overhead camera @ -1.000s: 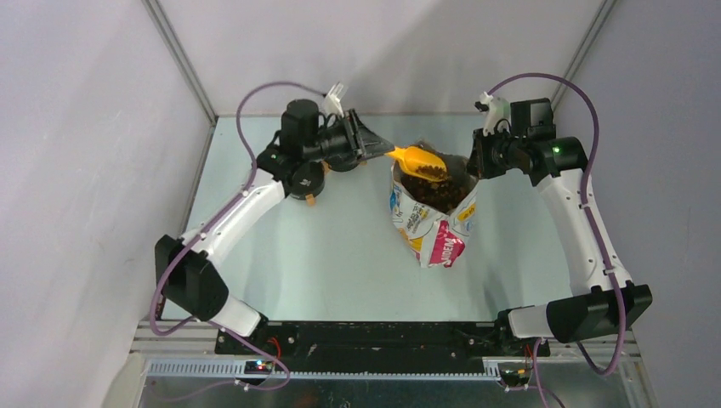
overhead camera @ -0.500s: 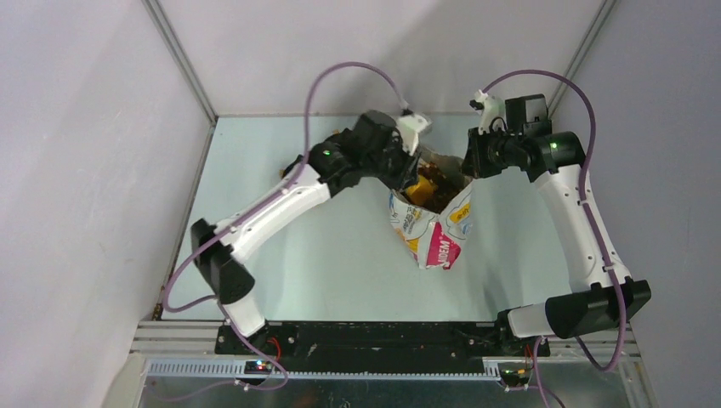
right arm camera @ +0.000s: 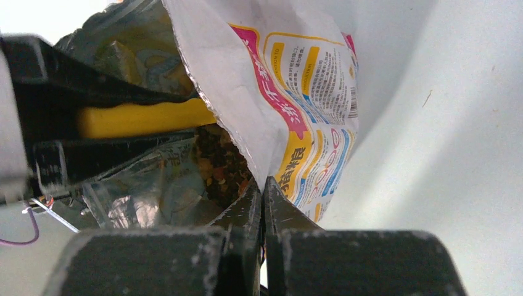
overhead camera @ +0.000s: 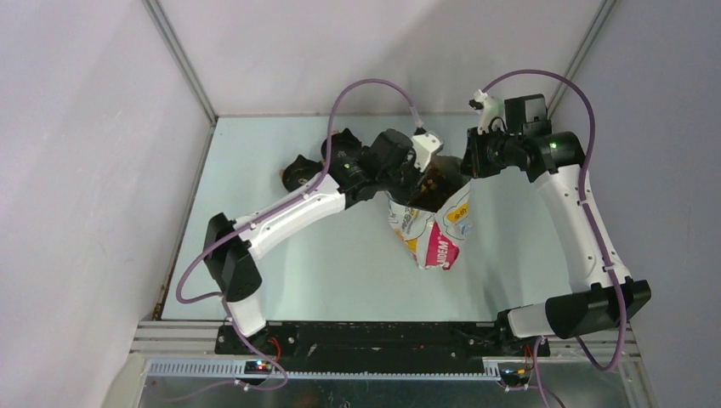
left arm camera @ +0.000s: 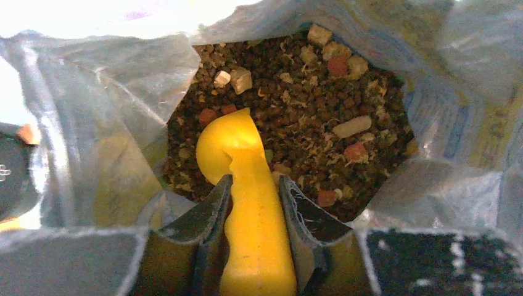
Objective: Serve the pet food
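The pet food [left arm camera: 308, 117], brown and reddish kibble, fills the bottom of the open printed bag [overhead camera: 435, 231], which stands mid-table. My left gripper [left arm camera: 253, 182] is shut on the handle of the yellow-orange scoop [left arm camera: 237, 148]. It reaches down into the bag mouth in the top view [overhead camera: 415, 172], with the scoop's bowl resting on the kibble. My right gripper [right arm camera: 263, 185] is shut on the bag's rim [right arm camera: 247, 132] at its right side [overhead camera: 466, 164]. The right wrist view also shows the scoop handle [right arm camera: 148, 118] and some kibble [right arm camera: 219, 161].
A dark round bowl-like thing [overhead camera: 299, 173] sits on the table left of the bag, behind the left arm's forearm. The pale table [overhead camera: 340, 263] is walled at the back and on both sides.
My left gripper has come down at the bag's mouth. The scoop, earlier held over the opening, is now down inside. The dark bowl has come more fully into view. The right gripper has stayed put.
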Controlling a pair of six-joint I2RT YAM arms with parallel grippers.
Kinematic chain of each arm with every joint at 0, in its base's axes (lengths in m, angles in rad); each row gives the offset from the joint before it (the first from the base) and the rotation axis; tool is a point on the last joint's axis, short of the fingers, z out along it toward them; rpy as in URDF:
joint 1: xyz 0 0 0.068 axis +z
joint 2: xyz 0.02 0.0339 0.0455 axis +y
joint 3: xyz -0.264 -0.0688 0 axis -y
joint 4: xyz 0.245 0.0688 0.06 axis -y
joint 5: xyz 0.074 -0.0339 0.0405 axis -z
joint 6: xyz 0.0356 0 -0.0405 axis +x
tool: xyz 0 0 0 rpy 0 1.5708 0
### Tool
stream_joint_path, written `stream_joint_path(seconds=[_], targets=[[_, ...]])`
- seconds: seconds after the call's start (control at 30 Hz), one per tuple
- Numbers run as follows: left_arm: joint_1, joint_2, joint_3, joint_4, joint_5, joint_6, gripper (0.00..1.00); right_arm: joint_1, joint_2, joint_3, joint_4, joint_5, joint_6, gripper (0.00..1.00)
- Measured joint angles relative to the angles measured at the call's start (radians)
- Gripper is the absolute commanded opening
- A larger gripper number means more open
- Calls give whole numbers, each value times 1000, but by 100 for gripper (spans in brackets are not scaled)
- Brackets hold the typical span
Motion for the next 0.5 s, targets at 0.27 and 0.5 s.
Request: stream_joint_path(seconds=[0.27,0.5], targets=[[142,-35,-92,118,261,-283,0,-8,-6,-5,1,-26,0,0],[215,-115,-153,172,405,-507,0,-14,-13,-13,5,-25,-30,0]])
